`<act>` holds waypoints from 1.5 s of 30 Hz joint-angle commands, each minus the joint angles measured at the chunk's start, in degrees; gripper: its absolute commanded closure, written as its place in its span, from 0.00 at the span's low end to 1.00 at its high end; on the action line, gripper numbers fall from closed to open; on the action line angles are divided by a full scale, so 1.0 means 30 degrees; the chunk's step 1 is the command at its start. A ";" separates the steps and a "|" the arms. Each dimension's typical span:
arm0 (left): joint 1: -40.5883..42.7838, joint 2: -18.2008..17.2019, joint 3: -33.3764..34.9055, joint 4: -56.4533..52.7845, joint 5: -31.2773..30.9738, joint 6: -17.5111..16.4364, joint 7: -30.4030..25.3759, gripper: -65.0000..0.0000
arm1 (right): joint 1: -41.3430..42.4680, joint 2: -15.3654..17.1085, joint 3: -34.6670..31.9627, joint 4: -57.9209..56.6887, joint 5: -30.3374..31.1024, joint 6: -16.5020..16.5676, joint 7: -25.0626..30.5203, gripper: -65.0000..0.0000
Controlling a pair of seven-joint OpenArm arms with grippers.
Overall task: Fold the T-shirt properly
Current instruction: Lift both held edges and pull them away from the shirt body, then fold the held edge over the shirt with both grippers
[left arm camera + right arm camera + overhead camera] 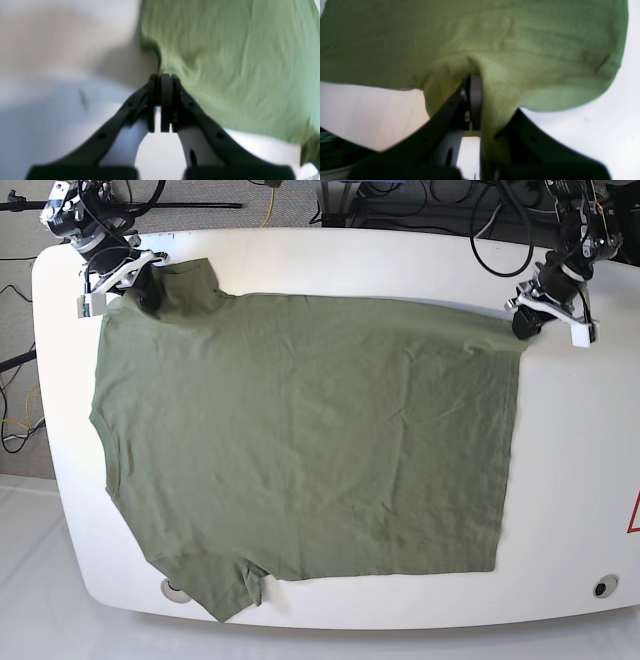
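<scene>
White table (570, 480) bears olive T-shirt (300, 440); cables (440, 205) behind.

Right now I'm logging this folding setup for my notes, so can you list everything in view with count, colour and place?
T-shirt: one, olive green, spread across most of the table, far edge held up by both grippers, sleeves toward the base view's left.
Table: one, white, rounded corners, under the shirt.
Cables: several, dark, on the floor beyond the table's far edge.
Right gripper: one, black with white parts, far-left corner in the base view, shut on the upper sleeve.
Left gripper: one, black with white parts, far-right corner of the shirt, shut on the hem corner.
</scene>
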 commanded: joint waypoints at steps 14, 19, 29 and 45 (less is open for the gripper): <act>-0.0416 -0.0096 -0.0107 0.0279 -0.0182 -0.0326 -0.0255 1.00 | 0.0707 0.0329 0.0734 0.0232 0.0704 0.0186 0.0520 1.00; 0.0322 -0.0176 -0.0171 0.0363 -0.0218 -0.0456 -0.0080 1.00 | 0.0419 0.0214 0.1579 0.0410 0.0861 0.0186 0.0084 1.00; 0.0438 -0.0109 -0.0189 0.0176 -0.0161 -0.0407 0.0212 1.00 | 0.0829 -0.0035 0.1528 0.0460 0.0589 0.0186 -0.0282 1.00; -0.2636 -0.0163 0.0385 -0.1196 0.0465 -0.0022 0.0250 1.00 | 0.3822 0.0093 0.0592 0.0277 -0.0146 0.0047 -0.0360 1.00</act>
